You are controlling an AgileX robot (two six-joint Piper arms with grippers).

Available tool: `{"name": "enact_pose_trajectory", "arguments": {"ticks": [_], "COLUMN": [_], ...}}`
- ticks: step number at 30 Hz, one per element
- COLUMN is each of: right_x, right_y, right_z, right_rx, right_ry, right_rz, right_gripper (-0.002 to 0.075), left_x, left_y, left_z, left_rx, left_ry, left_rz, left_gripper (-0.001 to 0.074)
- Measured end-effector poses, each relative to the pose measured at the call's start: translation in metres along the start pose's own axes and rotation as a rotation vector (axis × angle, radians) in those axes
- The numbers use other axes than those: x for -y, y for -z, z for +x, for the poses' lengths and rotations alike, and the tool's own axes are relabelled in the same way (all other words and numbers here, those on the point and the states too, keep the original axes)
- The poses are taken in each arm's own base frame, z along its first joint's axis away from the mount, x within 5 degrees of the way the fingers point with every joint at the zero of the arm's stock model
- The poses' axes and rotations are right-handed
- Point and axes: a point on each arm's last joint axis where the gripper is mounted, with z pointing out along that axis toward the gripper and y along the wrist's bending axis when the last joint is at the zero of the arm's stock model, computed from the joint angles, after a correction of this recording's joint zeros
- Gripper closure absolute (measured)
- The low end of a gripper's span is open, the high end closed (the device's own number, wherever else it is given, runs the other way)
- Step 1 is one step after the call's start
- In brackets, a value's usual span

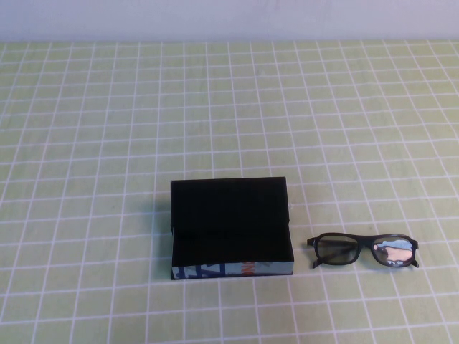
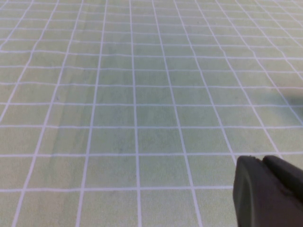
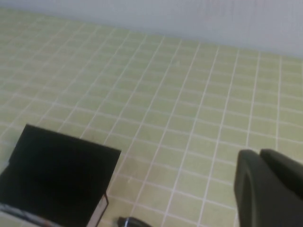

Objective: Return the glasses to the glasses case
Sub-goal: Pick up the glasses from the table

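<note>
Green-checked table (image 1: 86,143) bears glasses case (image 1: 231,228) (open) and glasses (image 1: 363,249).

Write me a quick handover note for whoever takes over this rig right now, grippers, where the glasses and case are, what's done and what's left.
Left gripper: only its tip shows in its wrist view, over bare cloth, holding nothing.
Right gripper: shut, empty, raised over the table on the side where the glasses lie.
Glasses case: open, lying near the table's middle, nothing inside.
Glasses: on the green checked tablecloth to the right of the case, apart from it.
Done: nothing yet.
Left: pick up the glasses and set them in the case.
</note>
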Motion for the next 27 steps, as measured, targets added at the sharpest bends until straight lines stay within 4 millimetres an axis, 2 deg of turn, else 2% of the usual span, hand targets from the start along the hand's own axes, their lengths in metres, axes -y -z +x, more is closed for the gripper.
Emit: {"name": "enact_pose_trajectory", "arguments": {"ticks": [7,11,14,18,24,27], "right_x": [0.014,0.006,-0.003,-0.013,-0.029,-0.039], "right_y": [-0.039,-0.063,-0.083,-0.112,-0.150,-0.163], "right_z": [-0.019,-0.030,-0.030,-0.021,0.008,0.019], "right_rx": [-0.249,-0.376,-0.482,-0.614,-0.821,-0.878], "right_ry": [0.101,0.272,0.381,0.518,0.764,0.873], "right_rz": [-0.116,-0.245,-0.325,-0.372,-0.405,-0.414], "right_gripper": [0.0743,0.0743,0.0743,0.0743,0.0738,0.0692], "left_x": [0.000,0.000,0.000,0.000,0.000,0.000], "left_y": [0.000,0.000,0.000,0.000,0.000,0.000], "left_z": [0.000,0.000,0.000,0.000,0.000,0.000], "left_rx": [0.000,0.000,0.000,0.000,0.000,0.000], "left_ry": [0.000,0.000,0.000,0.000,0.000,0.000], "left_rz": [0.000,0.000,0.000,0.000,0.000,0.000], "left_gripper": [0.0739,0.0739,0.0739,0.0739,0.0739,0.0739]}}
